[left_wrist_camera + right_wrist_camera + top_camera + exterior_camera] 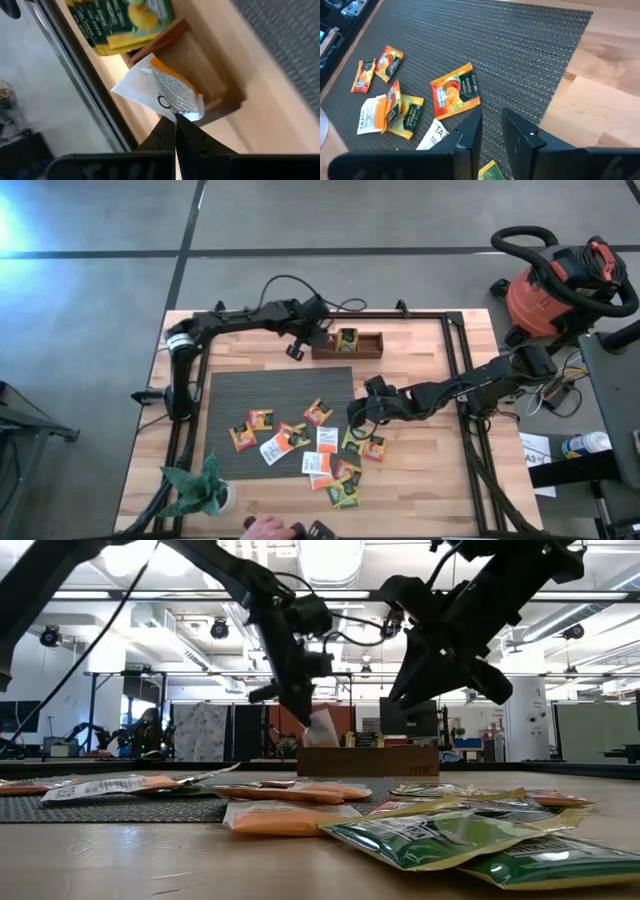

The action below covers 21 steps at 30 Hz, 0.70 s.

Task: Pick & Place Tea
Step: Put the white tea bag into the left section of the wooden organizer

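Several tea packets in green, orange and white lie scattered on the grey mat and on the wood beside it. At the table's far side stands a wooden box with a green-yellow packet in it. My left gripper is above the box's left end, shut on a white-and-orange packet. My right gripper hovers over the mat's right edge, above the scattered packets, open by a narrow gap with nothing between its fingers. My left gripper pinches the white-and-orange packet by one corner between its two fingers. The fingers slant down from the table's left side. The packet sticks out past the fingertips, crumpled and tilted, lifted clear just above the box's open compartment.
A potted plant stands at the near left corner. A person's hand shows at the near edge. A red shop vacuum stands on the floor beyond the table's right side. Bare wood lies right of the packets.
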### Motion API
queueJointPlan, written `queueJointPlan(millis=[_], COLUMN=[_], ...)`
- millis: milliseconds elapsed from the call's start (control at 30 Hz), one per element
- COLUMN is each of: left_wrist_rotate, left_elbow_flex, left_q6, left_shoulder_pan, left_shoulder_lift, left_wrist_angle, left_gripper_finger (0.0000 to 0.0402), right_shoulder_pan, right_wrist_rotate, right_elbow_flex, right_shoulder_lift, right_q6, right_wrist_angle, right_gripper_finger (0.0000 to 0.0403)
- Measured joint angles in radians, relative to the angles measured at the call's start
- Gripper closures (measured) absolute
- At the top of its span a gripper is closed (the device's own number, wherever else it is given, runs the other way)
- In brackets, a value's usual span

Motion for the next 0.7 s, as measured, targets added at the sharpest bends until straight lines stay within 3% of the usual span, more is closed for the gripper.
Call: queueJointPlan(millis=[233,700], left_wrist_rotate=[-0.062,-0.063], left_elbow_flex=[0.053,0.1], left_q6=[0.099,0.102], left_shoulder_pan=[0.007,0.007], left_shoulder_lift=[0.068,0.119], left_wrist_angle=[0.019,0.045], left_gripper_finger=[0.0401,0.0401], right_shoulder_pan=[-0.007,-0.036], right_wrist_rotate=[-0.033,-0.052], right_elbow_flex=[-0.002,-0.015], right_shoulder_lift=[0.0,0.0], right_q6=[0.005,-0.002], right_wrist_angle=[-0.011,-0.029], right_gripper_finger=[0.033,0.033])
